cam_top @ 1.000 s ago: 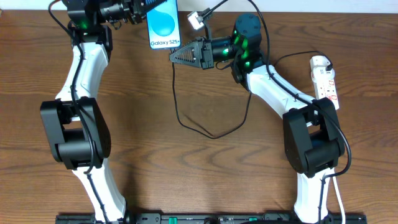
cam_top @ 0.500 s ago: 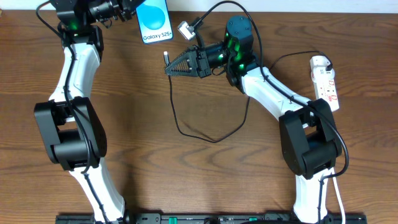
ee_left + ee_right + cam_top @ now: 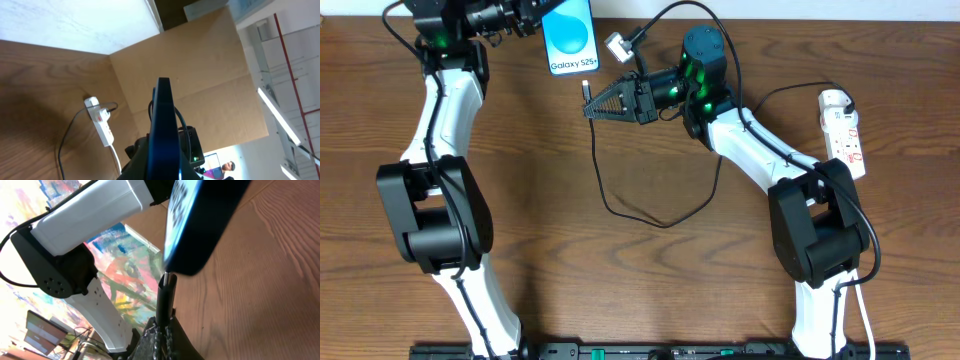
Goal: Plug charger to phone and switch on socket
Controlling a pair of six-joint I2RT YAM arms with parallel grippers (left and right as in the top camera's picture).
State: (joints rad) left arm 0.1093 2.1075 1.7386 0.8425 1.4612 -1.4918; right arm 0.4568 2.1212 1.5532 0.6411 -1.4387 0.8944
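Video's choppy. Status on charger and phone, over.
Left gripper shut on phone. Right gripper shut on charger, tip just short of phone, unplugged. Socket untouched, nothing blocking.

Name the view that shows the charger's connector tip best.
Right wrist: the connector tip stands large at mid-frame, held in the right gripper and pointing at the edge of the phone. Overhead shows it only as a tiny stub below the phone. Left wrist shows the phone edge-on, with the tip out of sight.
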